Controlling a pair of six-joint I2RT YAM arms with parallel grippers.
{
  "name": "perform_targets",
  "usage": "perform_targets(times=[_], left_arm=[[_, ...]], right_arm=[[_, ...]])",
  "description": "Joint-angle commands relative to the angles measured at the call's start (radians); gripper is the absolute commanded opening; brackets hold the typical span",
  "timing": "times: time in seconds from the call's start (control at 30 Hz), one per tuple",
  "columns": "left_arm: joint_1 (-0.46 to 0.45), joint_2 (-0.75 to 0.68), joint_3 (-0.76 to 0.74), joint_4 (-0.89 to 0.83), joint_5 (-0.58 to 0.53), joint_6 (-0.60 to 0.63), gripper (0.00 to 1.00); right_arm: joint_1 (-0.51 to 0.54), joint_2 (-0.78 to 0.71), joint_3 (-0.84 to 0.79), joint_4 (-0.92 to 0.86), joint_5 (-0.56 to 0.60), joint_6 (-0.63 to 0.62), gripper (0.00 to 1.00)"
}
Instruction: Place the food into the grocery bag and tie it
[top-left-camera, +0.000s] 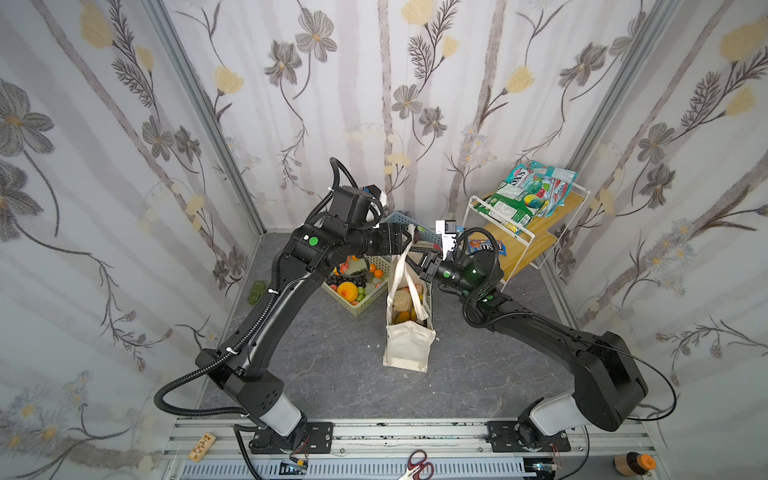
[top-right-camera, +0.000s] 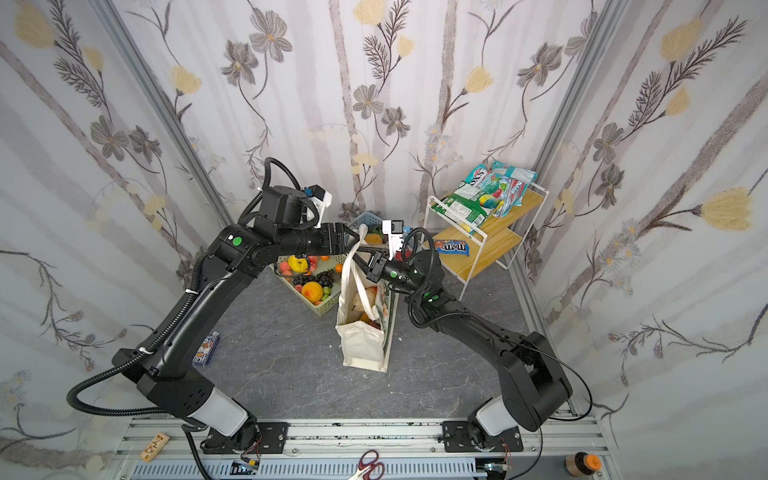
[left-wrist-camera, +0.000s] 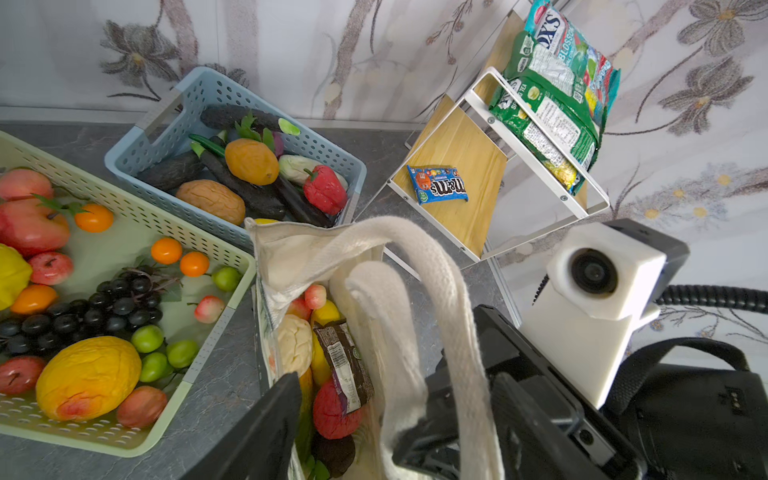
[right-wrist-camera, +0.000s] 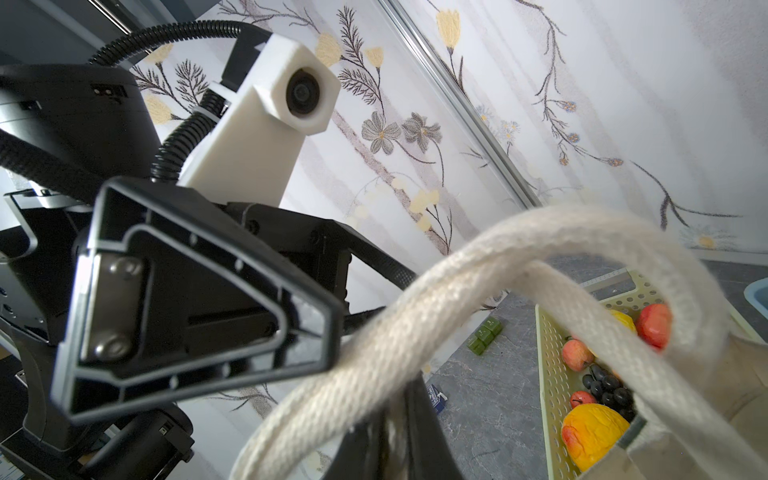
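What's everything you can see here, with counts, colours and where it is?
grocery bag: one, cream, upright mid-table, filled with food
rope handles: two, white, raised above bag
green basket: one, pastel green, left of bag, fruit inside
blue basket: one, pale blue, behind bag, vegetables inside
shelf rack: one, white frame with wood, back right
snack packets: several, green and teal, top shelf
candy packet: one, blue, lower shelf
scissors: one, red-handled, front rail
left gripper: black, open at handle tops
right gripper: black, shut on a handle
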Motion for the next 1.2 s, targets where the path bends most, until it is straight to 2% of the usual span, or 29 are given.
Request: perform_targets(times=[0.0, 0.33, 0.53, 0.67, 0.8, 0.9, 1.17], left_arm=[[-0.001, 0.002, -0.005, 0.075, 0.093, -0.026, 0.77], [0.040, -0.029, -0.005, 0.029, 0.008, -0.005, 0.81], [0.087, -0.069, -0.050, 0.091, 0.049, -0.047, 0.83], [0.094, -0.060, -0.068, 0.118, 0.105, -0.073, 0.76], [0.099, -0.068, -0.108, 0.095, -0.002, -0.060, 0.65], [0.112, -0.060, -0.123, 0.087, -0.004, -0.057, 0.58], [0.112, -0.057, -0.168, 0.153, 0.056, -0.089, 0.61]], right_arm=[[0.000, 0.008, 0.015, 0.023, 0.008, -0.003, 0.12], [0.001, 0.014, 0.021, 0.018, 0.011, -0.006, 0.12], [0.001, 0.018, 0.021, 0.015, 0.011, -0.007, 0.12], [0.001, 0.020, 0.019, 0.011, 0.012, -0.009, 0.12], [0.002, 0.028, 0.021, 0.011, 0.013, -0.008, 0.12], [0.005, 0.032, 0.024, 0.010, 0.008, -0.009, 0.12], [0.008, 0.037, 0.037, -0.022, 0.007, -0.024, 0.12]])
